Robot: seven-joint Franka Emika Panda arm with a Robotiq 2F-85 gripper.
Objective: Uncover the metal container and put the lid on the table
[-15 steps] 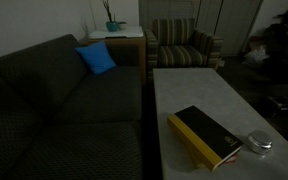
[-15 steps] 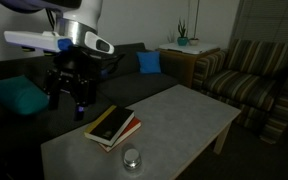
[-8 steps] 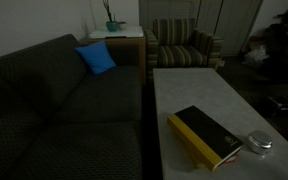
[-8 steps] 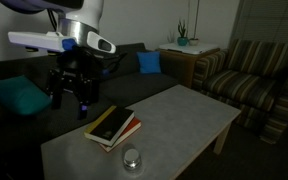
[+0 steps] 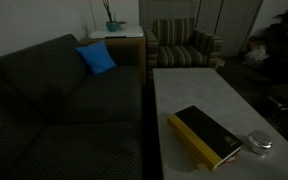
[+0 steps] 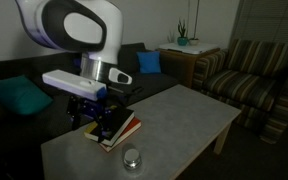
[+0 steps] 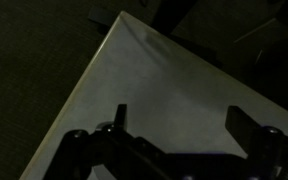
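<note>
Lid (image 5: 259, 139) caps the metal container (image 6: 132, 160) — contents hidden — on the table (image 6: 189, 112).

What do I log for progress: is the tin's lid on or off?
On: the lid sits domed atop the tin beside the book, and the open hand is empty, above the table.

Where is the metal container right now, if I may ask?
In an exterior view, the metal container sits on the table at lower right, just beside the book.

Dim room: dark sofa (image 5: 64, 100), striped armchair (image 5: 184, 45).
</note>
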